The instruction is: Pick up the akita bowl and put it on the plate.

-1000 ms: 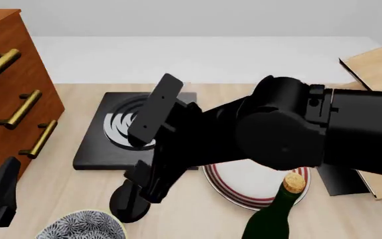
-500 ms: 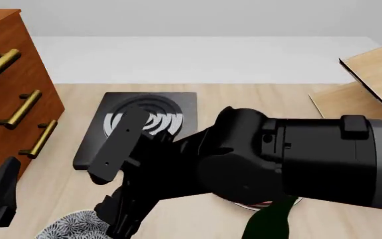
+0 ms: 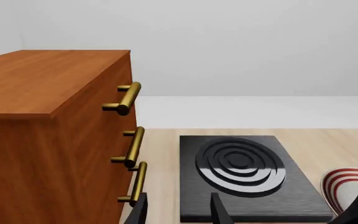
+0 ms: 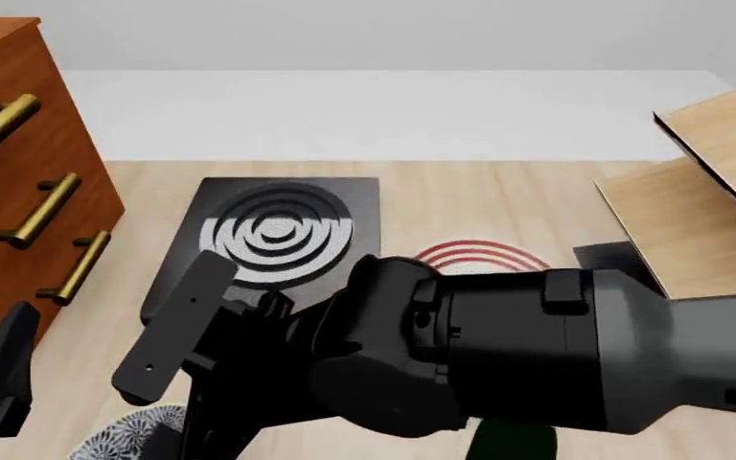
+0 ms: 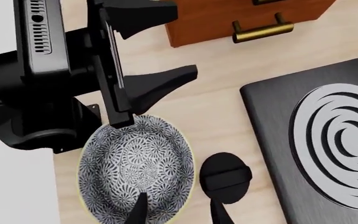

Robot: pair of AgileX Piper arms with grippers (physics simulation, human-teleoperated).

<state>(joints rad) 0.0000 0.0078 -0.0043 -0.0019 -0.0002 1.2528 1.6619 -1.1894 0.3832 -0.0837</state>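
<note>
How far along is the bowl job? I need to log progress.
Early stage: nothing is done yet. The bowl sits on the table, not on the plate. In hand: the right claw is open above the bowl, one finger over its inside and one outside the rim, near the black knob. The left claw is open nearby, holding nothing. Left: close on the rim, lift, carry and set it on the plate.
</note>
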